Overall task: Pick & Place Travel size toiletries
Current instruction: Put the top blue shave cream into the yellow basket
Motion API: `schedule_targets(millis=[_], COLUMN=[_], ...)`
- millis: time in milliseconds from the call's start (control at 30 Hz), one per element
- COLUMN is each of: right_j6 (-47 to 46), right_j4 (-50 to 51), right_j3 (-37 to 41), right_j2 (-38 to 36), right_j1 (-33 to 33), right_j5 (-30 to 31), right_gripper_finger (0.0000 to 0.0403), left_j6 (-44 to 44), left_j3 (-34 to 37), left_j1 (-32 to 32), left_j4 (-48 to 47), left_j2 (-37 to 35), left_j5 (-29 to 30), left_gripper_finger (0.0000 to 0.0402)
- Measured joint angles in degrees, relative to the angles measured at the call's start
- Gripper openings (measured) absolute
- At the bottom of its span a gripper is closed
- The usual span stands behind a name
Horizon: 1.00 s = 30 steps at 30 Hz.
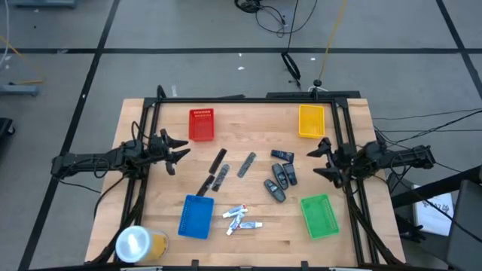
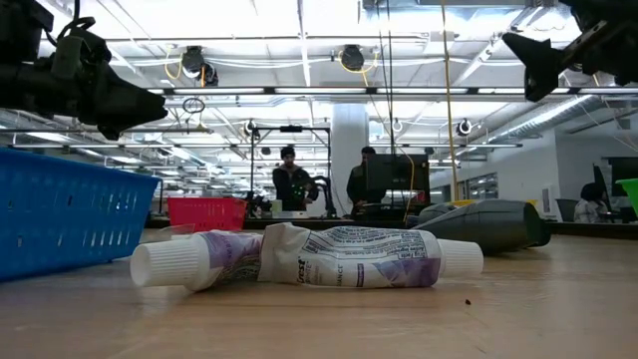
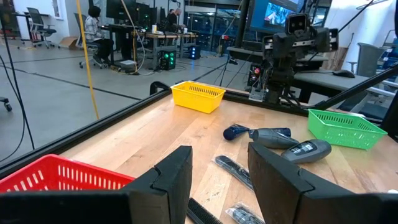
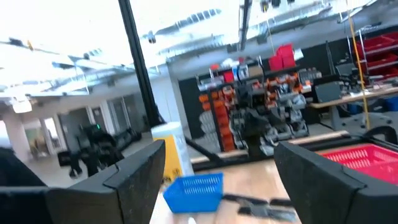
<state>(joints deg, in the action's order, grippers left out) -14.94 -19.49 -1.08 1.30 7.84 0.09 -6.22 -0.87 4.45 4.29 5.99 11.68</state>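
Note:
The toiletries lie mid-table. White tubes lie by the blue tray, large in the low view. Slim dark sticks lie left of centre. Dark oval pieces and a small dark-blue piece lie right of centre. They also show in the left wrist view: oval pieces, blue piece. My left gripper hovers open above the table's left side, near the red tray. My right gripper hovers open at the right side, facing the oval pieces. Both hold nothing.
Four trays stand around the items: red far left, yellow far right, blue near left, green near right. A large yellowish roll with white top stands at the near left corner. People show in the room behind.

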Motion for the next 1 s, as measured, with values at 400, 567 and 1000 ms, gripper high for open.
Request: schedule_targets(millis=[400, 567, 1000], right_j6=[0.8, 1.5, 6.2], right_j4=[-2.0, 0.0, -0.3], right_j3=[0.0, 0.0, 0.0], right_j2=[0.0, 0.0, 0.0], right_j1=[0.0, 0.0, 0.0], right_j5=[4.6, 4.7, 10.7], right_gripper_finger=[0.0293, 0.0293, 0.0293], left_j6=[0.0, 0.0, 0.0], left_j3=[0.0, 0.0, 0.0], left_j1=[0.0, 0.0, 0.0], left_j4=[0.0, 0.0, 0.0], left_j2=[0.0, 0.0, 0.0], left_j5=[0.0, 0.0, 0.0], left_gripper_finger=[0.0154, 0.0154, 0.0154])
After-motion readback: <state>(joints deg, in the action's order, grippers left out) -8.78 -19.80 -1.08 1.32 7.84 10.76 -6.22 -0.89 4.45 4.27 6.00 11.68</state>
